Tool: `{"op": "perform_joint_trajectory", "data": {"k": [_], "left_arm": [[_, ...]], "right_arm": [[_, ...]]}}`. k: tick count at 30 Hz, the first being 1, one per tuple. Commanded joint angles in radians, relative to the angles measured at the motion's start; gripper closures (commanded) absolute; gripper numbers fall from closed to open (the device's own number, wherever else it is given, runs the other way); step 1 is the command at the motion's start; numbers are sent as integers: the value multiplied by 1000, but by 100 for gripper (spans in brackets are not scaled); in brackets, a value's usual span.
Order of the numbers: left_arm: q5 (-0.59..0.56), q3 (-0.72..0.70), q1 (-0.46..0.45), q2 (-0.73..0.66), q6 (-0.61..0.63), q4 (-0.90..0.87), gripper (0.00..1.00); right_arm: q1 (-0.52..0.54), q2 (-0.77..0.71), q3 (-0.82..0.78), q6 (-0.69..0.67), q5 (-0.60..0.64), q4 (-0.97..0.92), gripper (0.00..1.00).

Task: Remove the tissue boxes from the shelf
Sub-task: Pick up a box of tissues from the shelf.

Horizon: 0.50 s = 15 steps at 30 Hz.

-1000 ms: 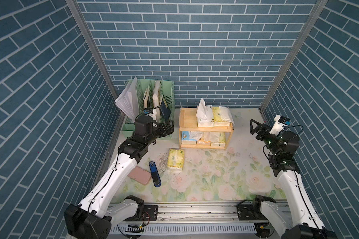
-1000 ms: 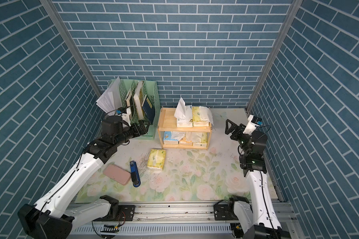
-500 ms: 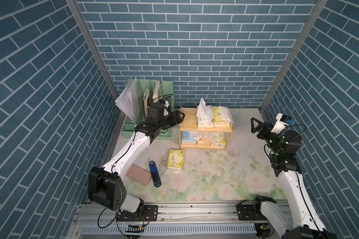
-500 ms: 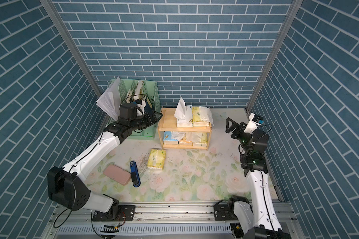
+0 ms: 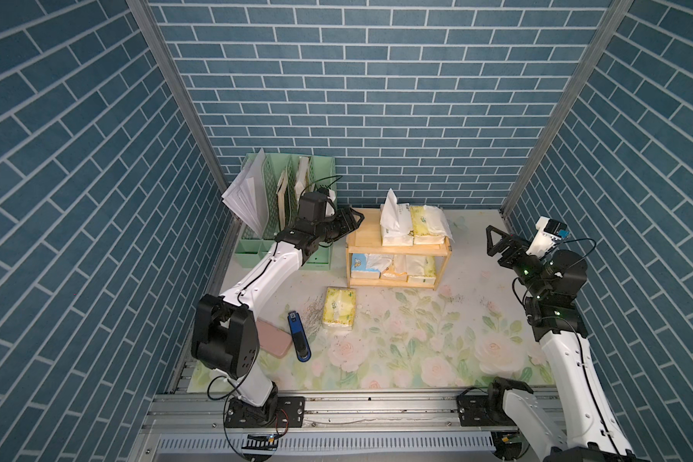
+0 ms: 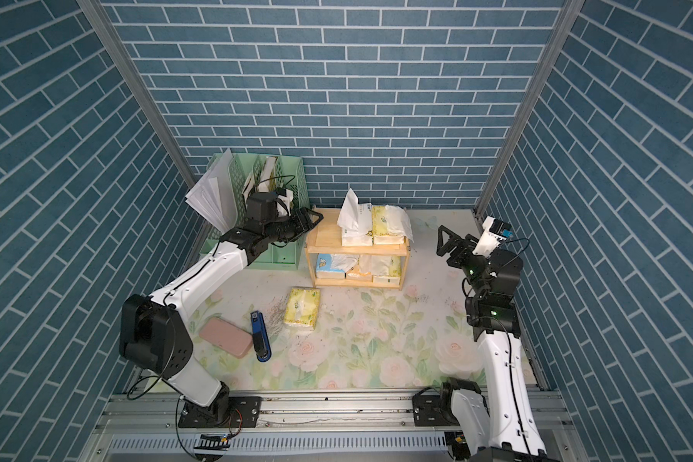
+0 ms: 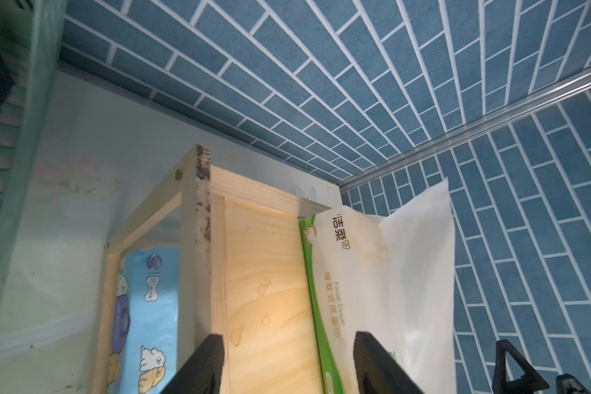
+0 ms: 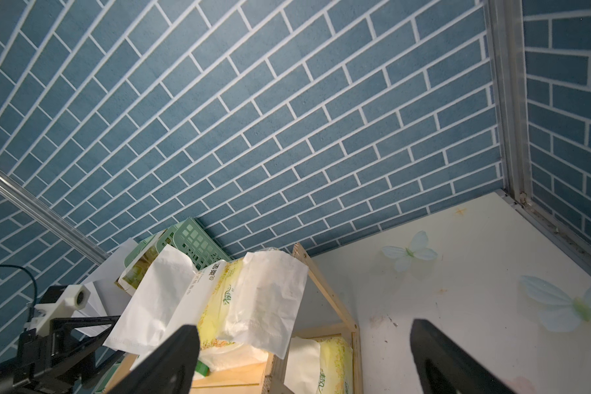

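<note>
As the left end effector (image 7: 287, 366) hovers spread, the white pack (image 7: 352, 269) lies front-to-back.

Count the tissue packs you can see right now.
6. Top tier of shelf: white pack, yellow pack. Lower tier: light blue pack, peach pack, second yellow pack. On the mat: third yellow pack. Others may be hidden.

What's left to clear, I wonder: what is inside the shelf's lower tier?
A light blue tissue pack, a peach pack, a yellow pack; the shelf's top board covers their backs.
</note>
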Motion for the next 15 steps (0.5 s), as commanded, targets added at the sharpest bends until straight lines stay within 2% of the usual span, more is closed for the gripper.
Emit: {"op": "perform_joint_trajectory", "data": {"k": [1,9,15], "left_arm": [[53,30,-21,37,-10,36,37],[61,91,-43,73,-14,40,39],[55,171,-82,137,-2,-19,41]], "right_arm": [[-2,-17,21,-14,13,-25,0],[-2,0,20,-14,13,-25,0],[-3,10,22,-11,20,-15,0]]}}
